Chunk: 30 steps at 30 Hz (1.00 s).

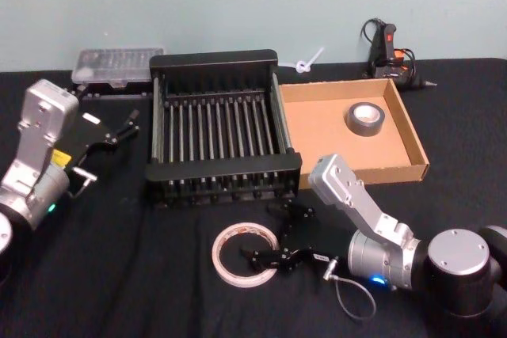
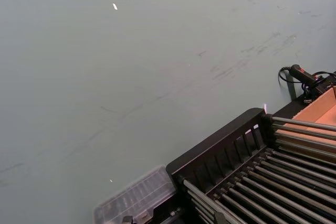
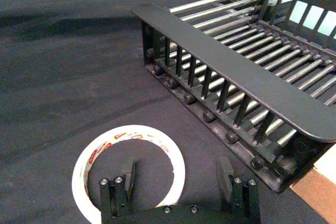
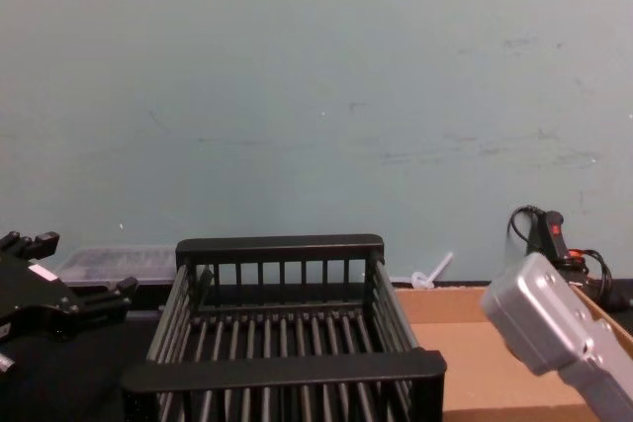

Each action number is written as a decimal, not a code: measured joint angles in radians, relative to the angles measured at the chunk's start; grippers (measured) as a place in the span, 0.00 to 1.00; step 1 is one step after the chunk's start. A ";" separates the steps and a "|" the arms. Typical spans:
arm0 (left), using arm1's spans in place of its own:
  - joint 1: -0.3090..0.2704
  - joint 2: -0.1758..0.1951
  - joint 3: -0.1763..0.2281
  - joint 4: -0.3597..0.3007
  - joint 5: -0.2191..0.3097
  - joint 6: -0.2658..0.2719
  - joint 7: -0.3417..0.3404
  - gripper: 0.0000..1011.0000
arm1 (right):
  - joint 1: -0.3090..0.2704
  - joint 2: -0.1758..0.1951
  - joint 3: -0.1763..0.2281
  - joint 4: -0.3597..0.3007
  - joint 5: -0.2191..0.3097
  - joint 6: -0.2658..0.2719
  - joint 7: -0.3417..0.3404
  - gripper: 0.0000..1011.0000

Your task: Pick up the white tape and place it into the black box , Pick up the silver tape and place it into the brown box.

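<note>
The right tool [image 1: 279, 239] sits wide open, holding nothing, straddling the white tape's [image 1: 245, 253] near edge on the tabletop [image 1: 119, 275].

The left tool [image 1: 111, 144], open and empty, waits beside the black box [image 1: 222, 144].

black table [image 1: 119, 275], white tape [image 1: 245, 254], black box [image 1: 222, 128], brown box [image 1: 400, 128]

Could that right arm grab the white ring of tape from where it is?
Probably yes: the right gripper, fingers open, sits right beside the white tape on the black cloth, with nothing lying between them.

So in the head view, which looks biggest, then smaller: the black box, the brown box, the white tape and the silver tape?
1. black box
2. brown box
3. white tape
4. silver tape
The white tape lies nearer the camera, which may exaggerate its lead.
</note>
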 joint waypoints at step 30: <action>0.000 0.000 0.000 0.000 0.000 0.000 0.000 0.99 | -0.003 -0.001 0.002 -0.001 -0.003 0.005 -0.003 0.73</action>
